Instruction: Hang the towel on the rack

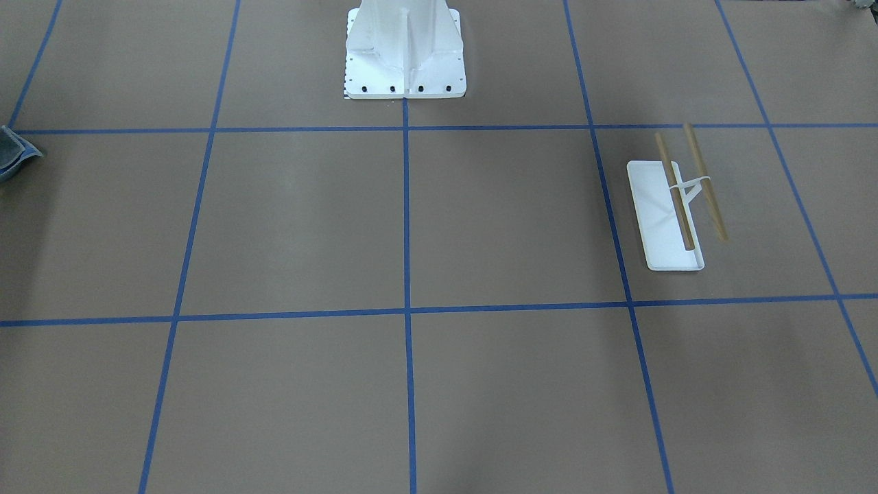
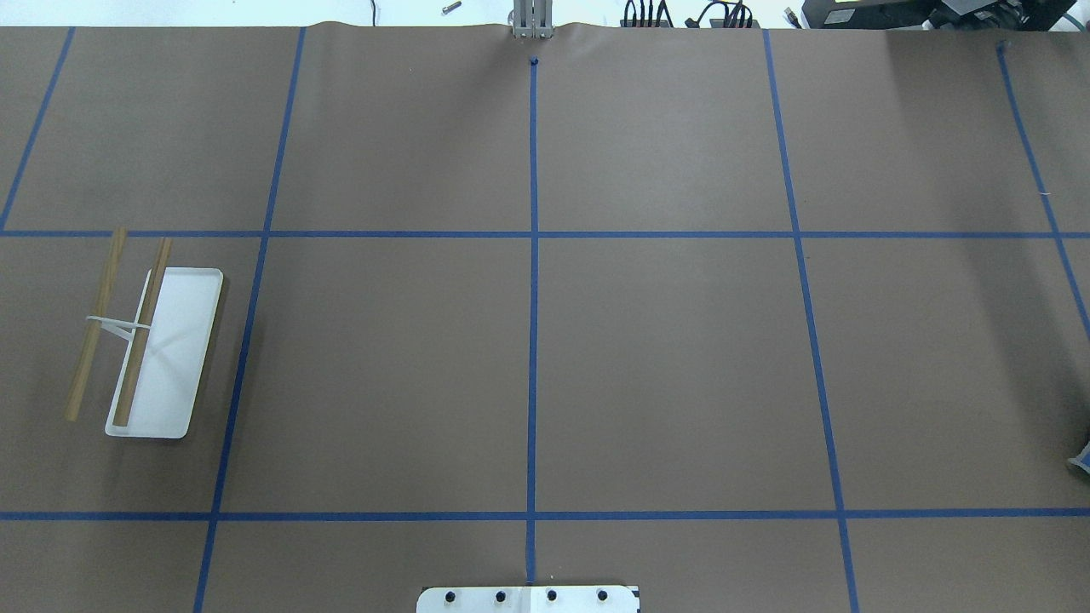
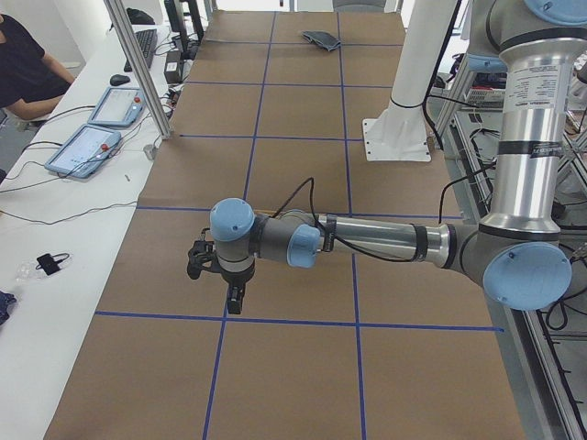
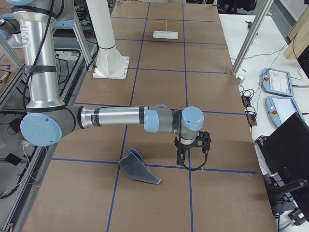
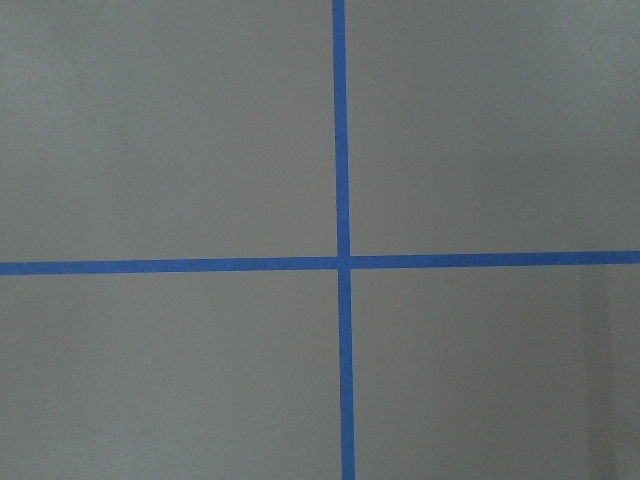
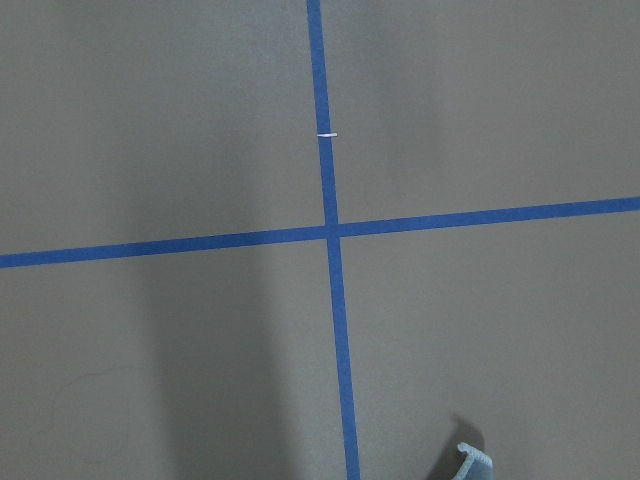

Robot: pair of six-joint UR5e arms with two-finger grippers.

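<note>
The towel (image 4: 138, 169), dark grey with a blue inner side, lies crumpled on the table at the robot's right end. Only its edge shows in the front view (image 1: 16, 155), the overhead view (image 2: 1081, 461) and the right wrist view (image 6: 474, 463). The rack (image 2: 145, 340), a white tray base with two tan dowel bars, stands bare at the robot's left end; it also shows in the front view (image 1: 675, 206). My right gripper (image 4: 192, 157) hangs above the table beside the towel, apart from it. My left gripper (image 3: 220, 280) hangs over bare table. I cannot tell whether either is open.
The large white bolted pedestal (image 1: 405, 51) stands at the robot's side of the table. Blue tape lines grid the brown table. A side bench with teach pendants (image 3: 87, 147), an aluminium post (image 3: 138, 69) and a seated operator (image 3: 23, 69) runs along the far edge.
</note>
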